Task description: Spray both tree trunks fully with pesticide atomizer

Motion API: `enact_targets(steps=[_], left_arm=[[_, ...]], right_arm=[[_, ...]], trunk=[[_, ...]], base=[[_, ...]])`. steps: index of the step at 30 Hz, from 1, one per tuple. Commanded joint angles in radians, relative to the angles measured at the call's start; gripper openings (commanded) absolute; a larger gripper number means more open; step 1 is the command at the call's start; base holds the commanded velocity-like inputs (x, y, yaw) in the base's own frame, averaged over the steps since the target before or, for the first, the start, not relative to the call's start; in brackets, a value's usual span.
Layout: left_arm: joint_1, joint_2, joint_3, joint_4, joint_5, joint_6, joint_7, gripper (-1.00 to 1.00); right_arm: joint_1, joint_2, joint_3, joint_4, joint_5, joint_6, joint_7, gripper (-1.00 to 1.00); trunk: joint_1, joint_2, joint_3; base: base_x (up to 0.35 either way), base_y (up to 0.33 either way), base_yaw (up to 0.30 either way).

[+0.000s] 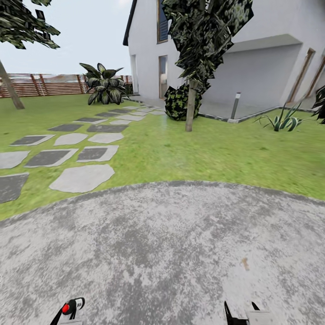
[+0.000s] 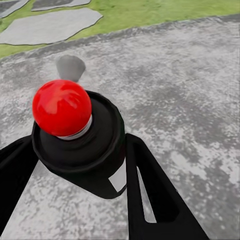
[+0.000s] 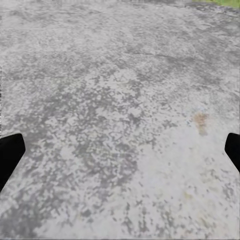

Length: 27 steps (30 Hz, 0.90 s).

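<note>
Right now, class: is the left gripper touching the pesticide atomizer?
Touching. The left wrist view shows the left gripper with both black fingers pressed against the dark body of the pesticide atomizer, no gap.

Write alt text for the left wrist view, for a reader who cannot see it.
A small black spray bottle with a round red cap, the pesticide atomizer, sits clamped between the left gripper's two black fingers, above mottled grey paving. Beyond the paving's curved edge lie green grass and pale grey stepping stones.
</note>
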Motion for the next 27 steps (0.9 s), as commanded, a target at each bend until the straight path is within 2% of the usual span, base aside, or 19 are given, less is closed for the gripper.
enact_targets(steps=[1, 27], left_arm=[[0.000, 0.000, 0.000, 0.000, 0.000, 0.001, 0.000, -1.00], [0.000, -0.001, 0.001, 0.034, 0.000, 0.005, 0.002, -1.00]], right_arm=[[0.000, 0.001, 0.000, 0.000, 0.001, 0.000, 0.000, 1.00], [0.000, 0.002, 0.002, 0.003, 0.003, 0.000, 0.000, 1.00]], trunk=[[0.000, 0.000, 0.000], [0.000, 0.000, 0.000]], base=[[0.329, 0.000, 0.210], [0.336, 0.000, 0.274]])
